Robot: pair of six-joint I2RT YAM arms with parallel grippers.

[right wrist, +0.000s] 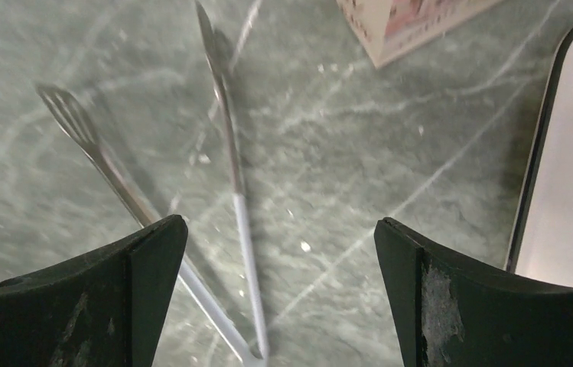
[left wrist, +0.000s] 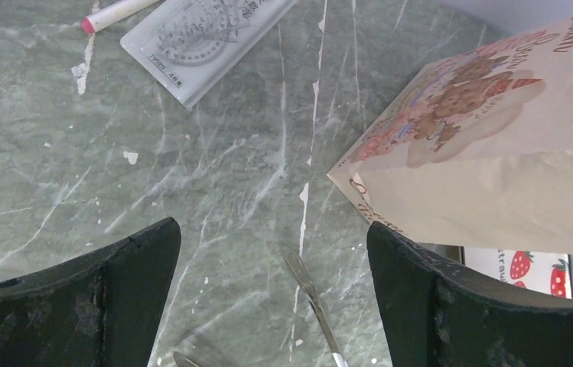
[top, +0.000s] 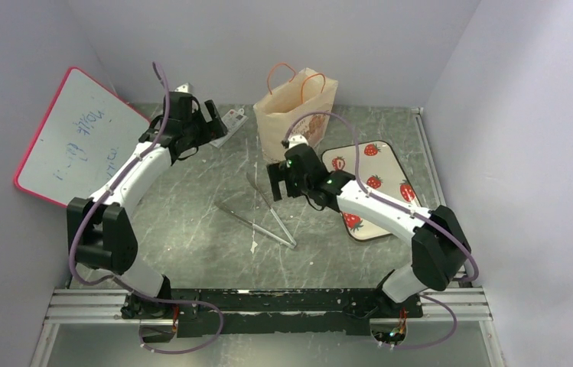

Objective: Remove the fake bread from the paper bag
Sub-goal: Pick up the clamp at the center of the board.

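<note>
The beige paper bag with orange cord handles stands upright at the back middle of the table. Its printed front shows in the left wrist view, and one bottom corner in the right wrist view. No fake bread shows in any view. My left gripper is open and empty, left of the bag; in its own view the right finger is close to the bag's lower corner. My right gripper is open and empty, in front of the bag and above the table.
Metal tongs lie spread on the table under my right gripper. A white strawberry-printed tray lies right of the bag. A clear protractor card and a marker lie left of the bag. A whiteboard leans at the left wall.
</note>
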